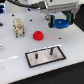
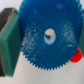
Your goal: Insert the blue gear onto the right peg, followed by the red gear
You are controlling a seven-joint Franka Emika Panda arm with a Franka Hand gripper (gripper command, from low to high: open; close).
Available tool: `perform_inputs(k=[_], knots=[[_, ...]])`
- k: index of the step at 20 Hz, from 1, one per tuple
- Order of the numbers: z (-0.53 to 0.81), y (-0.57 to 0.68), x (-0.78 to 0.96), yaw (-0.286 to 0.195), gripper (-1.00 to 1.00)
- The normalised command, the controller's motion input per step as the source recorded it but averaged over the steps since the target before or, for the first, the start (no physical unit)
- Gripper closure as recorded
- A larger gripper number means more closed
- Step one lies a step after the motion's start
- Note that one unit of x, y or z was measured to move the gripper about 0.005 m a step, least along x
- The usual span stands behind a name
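I see my gripper pinching the blue gear aloft above the table, with the red gear lying down near the peg base.

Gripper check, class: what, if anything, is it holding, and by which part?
The gripper holds the blue gear by its toothed rim, lifted above the table.

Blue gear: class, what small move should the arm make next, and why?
Probably carry the blue gear toward the base plate with its pegs. The pincer holds it raised, away from the plate, while the red gear waits on the table.
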Motion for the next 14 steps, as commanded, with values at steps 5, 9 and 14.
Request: perform_inputs(k=[5, 9, 14], knots=[[0.15, -0.27, 0.78, 0.000, 1.00], [0.03, -0.28, 0.73, 0.000, 1.00], [-0.02, -0.20, 0.51, 0.000, 1.00]])
